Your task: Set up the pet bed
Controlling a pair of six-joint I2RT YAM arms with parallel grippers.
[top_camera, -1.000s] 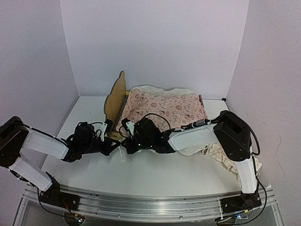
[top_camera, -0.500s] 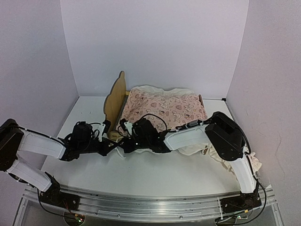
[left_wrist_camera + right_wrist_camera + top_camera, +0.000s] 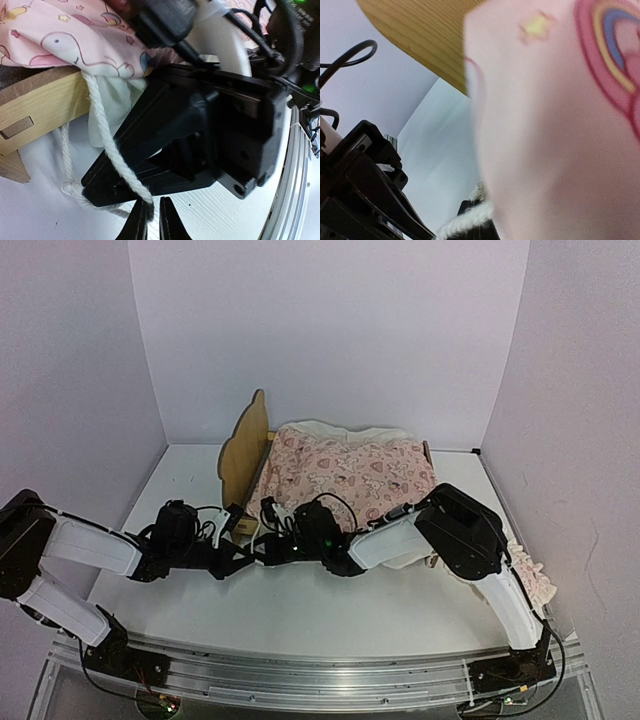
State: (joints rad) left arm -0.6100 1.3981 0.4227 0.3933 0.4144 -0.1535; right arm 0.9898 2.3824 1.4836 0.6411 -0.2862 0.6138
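Reaching beside the pale-wood pet bed (image 3: 245, 445), the right gripper (image 3: 270, 528) is clenched. Whether the left gripper (image 3: 154, 222) grasps the white twisted cord (image 3: 102, 130) is unclear.

Probably a robotics lab booth: plain white walls (image 3: 330, 330) enclose a white table (image 3: 300, 610) with an aluminium rail (image 3: 300, 670).

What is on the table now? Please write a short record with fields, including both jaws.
pet bed: wooden, headboard at left
quilt: pink, spread over the bed
pillow: ruffled, off the bed, at the right edge of the table
cord: white, runs from the bed's side to the left jaws
left jaws: almost closed at the cord; grip unclear
right jaws: closed, at the cord, beside the left jaws
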